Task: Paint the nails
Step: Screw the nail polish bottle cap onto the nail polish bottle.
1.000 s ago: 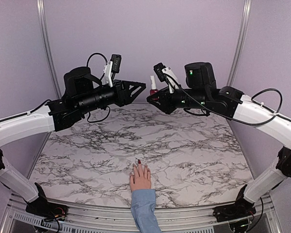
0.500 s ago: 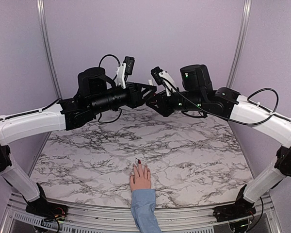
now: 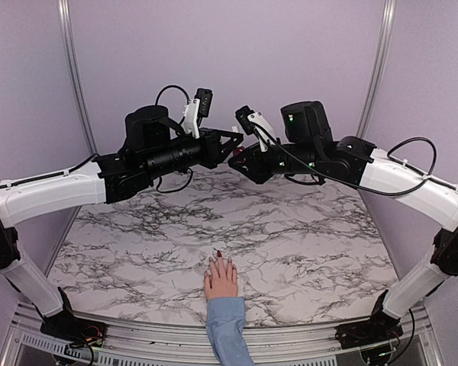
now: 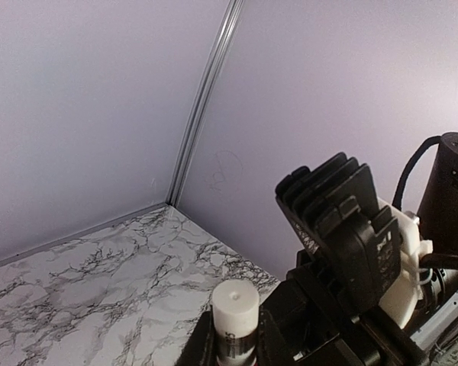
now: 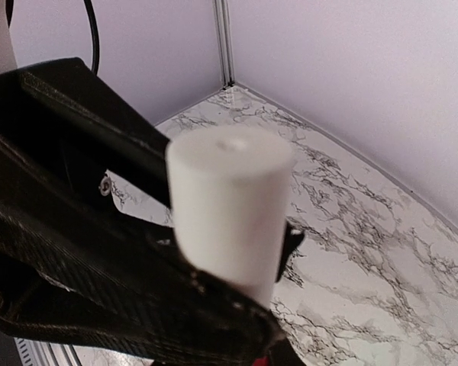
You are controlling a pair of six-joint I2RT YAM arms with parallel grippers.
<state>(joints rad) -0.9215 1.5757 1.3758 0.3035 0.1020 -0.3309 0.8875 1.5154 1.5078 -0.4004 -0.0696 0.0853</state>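
A pale pink hand (image 3: 221, 279) in a light blue sleeve lies flat at the table's near edge. Its nails are tiny; one fingertip nail (image 3: 219, 254) looks dark red. High over the back of the table the two grippers meet. My right gripper (image 3: 243, 158) is shut on the small polish bottle, whose dark red body (image 5: 264, 358) barely shows. The bottle's white cap (image 4: 235, 309) (image 5: 229, 202) stands upright, and my left gripper (image 4: 235, 339) (image 3: 232, 146) is shut on it. In the top view the bottle is almost hidden between the grippers.
The marble tabletop (image 3: 290, 229) is walled by lilac panels, with metal corner posts (image 3: 72, 69) at the back left and back right. Both arms stretch inward from the sides, well above the hand.
My left gripper moved right to the bottle and closed on its white cap. The right gripper, still holding the bottle, shifted slightly left. The hand stayed still.
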